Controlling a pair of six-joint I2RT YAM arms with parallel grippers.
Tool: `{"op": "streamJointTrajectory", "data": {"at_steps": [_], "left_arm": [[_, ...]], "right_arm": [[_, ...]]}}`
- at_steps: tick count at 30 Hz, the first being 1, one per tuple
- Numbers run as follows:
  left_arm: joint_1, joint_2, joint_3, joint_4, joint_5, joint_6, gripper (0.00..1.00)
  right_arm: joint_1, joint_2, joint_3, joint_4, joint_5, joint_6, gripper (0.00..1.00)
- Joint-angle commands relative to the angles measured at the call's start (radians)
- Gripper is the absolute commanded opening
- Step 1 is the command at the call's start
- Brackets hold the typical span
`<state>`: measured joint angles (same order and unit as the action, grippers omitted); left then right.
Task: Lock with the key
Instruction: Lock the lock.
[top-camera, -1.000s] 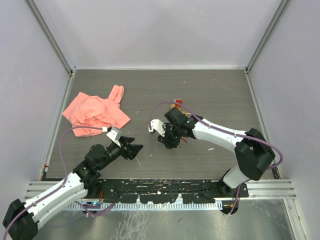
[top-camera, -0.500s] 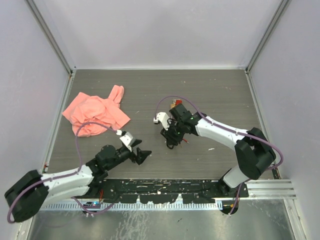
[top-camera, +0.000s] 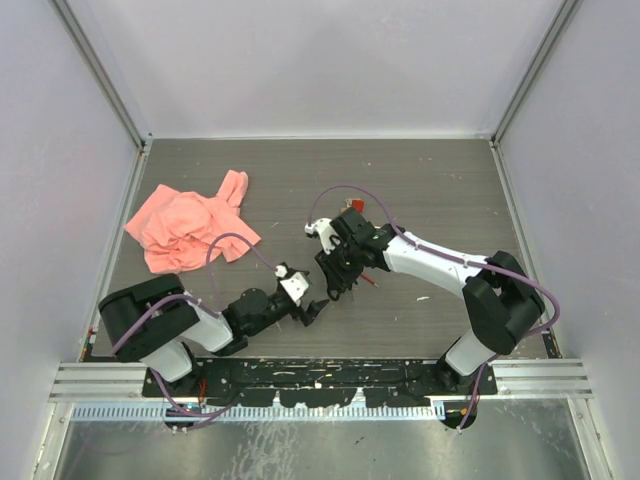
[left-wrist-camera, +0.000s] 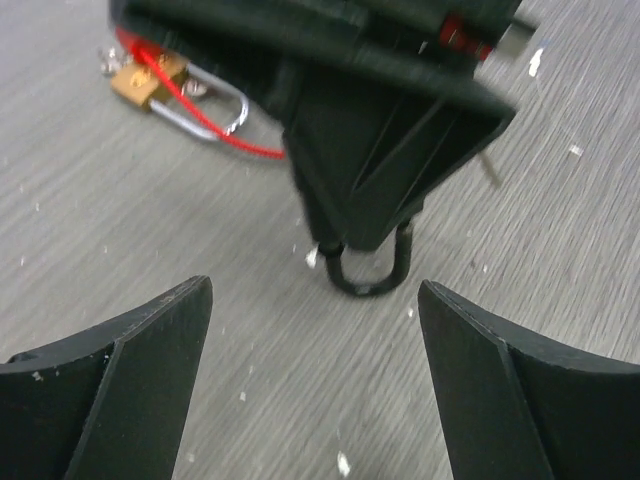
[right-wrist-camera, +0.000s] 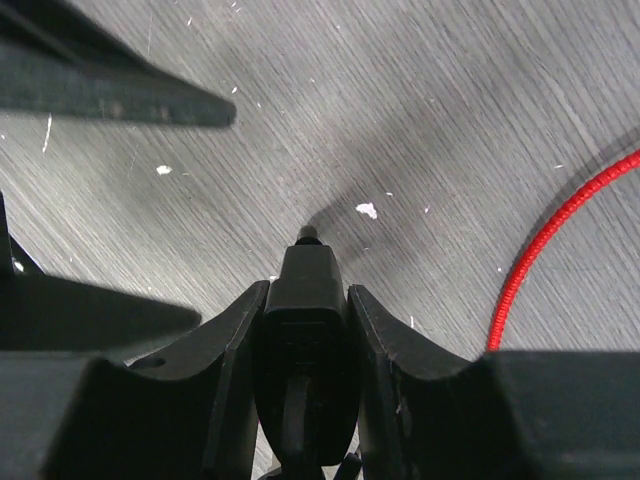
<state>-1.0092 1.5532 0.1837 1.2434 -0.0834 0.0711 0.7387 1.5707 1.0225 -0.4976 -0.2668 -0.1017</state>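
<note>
My right gripper (top-camera: 336, 284) points down at the table and is shut on a black padlock (right-wrist-camera: 303, 340), whose body sits between the fingers. The padlock's black shackle (left-wrist-camera: 370, 272) hangs below the fingertips, just above the wood. My left gripper (top-camera: 314, 311) lies low on the table just left of it, open, its fingers (left-wrist-camera: 150, 340) spread wide with only bare table between them and the shackle a short way ahead. I cannot make out a key in any view.
A small brass padlock (left-wrist-camera: 148, 80) with a silver shackle and a red cord (right-wrist-camera: 528, 252) lies on the table beside the right gripper. A crumpled pink cloth (top-camera: 190, 228) sits at the back left. Grey walls enclose the wooden table (top-camera: 440, 190).
The left arm has stretched right across the table until its gripper sits just beside the right gripper, and its jaws have opened wider. The right gripper kept hold of the padlock and barely shifted.
</note>
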Motion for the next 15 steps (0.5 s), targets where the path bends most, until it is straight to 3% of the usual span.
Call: {"op": "streamJointTrajectory", "data": {"at_steps": [1,5,10,12,15], "left_arm": [[-0.025,0.028,0.07,0.189,-0.006,0.059,0.86],[-0.026,0.045,0.063,0.189,-0.03,0.047,0.83],[-0.024,0.04,0.03,0.185,-0.074,0.053,0.72],[-0.023,0.052,0.036,0.176,-0.071,0.053,0.73],[-0.023,0.1,0.055,0.189,-0.095,0.061,0.84]], "right_arm": [[0.013,-0.013,0.071,0.063,0.043,0.099,0.01],[0.014,-0.026,0.146,0.024,0.076,0.055,0.01],[0.016,-0.039,0.171,0.033,0.182,-0.029,0.01],[0.016,-0.031,0.151,0.055,0.215,-0.033,0.01],[0.017,-0.006,0.133,0.075,0.244,-0.003,0.01]]}}
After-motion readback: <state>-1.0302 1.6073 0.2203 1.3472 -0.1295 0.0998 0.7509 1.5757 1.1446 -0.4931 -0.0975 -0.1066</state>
